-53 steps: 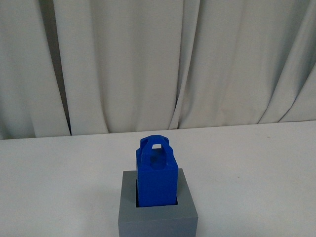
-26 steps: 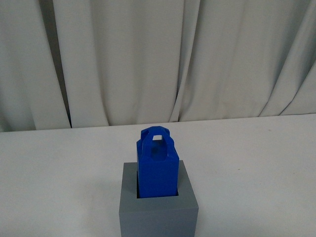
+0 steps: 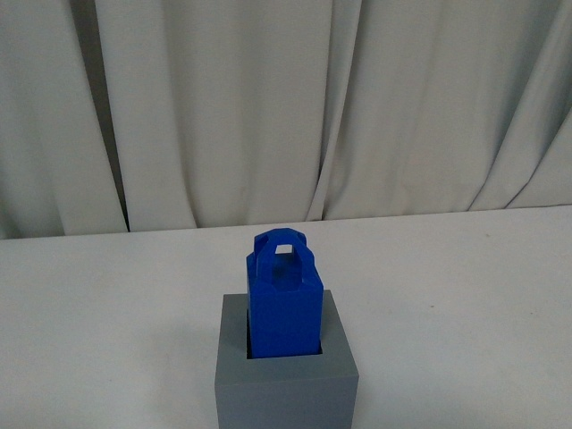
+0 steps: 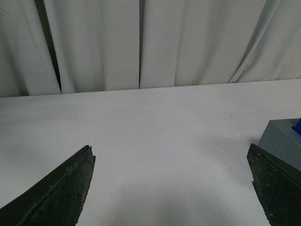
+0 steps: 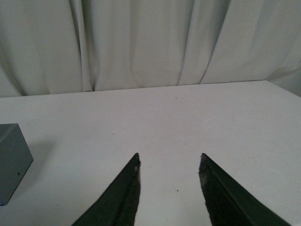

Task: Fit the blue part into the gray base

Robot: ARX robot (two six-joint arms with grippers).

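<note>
The blue part [image 3: 284, 299] stands upright in the square recess of the gray base [image 3: 286, 384] at the near middle of the white table, its arched handle on top. Neither arm shows in the front view. My left gripper [image 4: 171, 153] is open wide and empty over bare table; the gray base [image 4: 282, 141] is beside its one finger, with a sliver of the blue part [image 4: 297, 126] at the frame edge. My right gripper [image 5: 169, 162] is open and empty over the table, with the gray base [image 5: 11, 157] off to one side.
A white table [image 3: 447, 286] runs back to a pale pleated curtain [image 3: 286, 107] that closes off the far side. A table edge shows in the right wrist view [image 5: 282, 89].
Between one second ago and half a second ago the front view shifted slightly, so the block pair sits a little higher in frame. Since then nothing has moved.
</note>
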